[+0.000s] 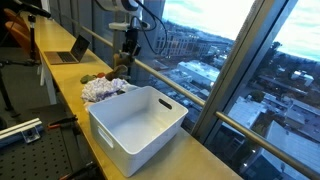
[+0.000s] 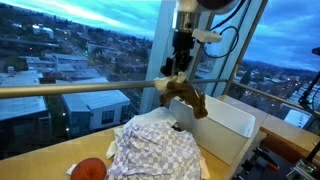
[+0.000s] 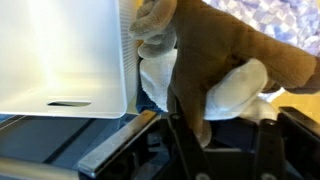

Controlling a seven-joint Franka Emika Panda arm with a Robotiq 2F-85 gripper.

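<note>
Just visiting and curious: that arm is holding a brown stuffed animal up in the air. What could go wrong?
1. The gripper seems to pinch just one end of the brown stuffed animal, which dangles; it might slip out.
2. It hangs close to the white bin's rim and the checkered cloth; swinging, it could snag either.

We note stuffed toy (image 2: 190,100): brown plush, fuzzy, matt; paler fleecy patches in wrist view. Bin (image 1: 150,140): white plastic, smooth, slight sheen. Cloth (image 2: 155,150): woven, checked, soft, crumpled, matt. Counter (image 1: 62,78): yellowish wood look, smooth; we read faint gloss. Rail (image 2: 70,89): metal, smooth, dull shine. Window (image 1: 200,40): glass, glossy.
</note>
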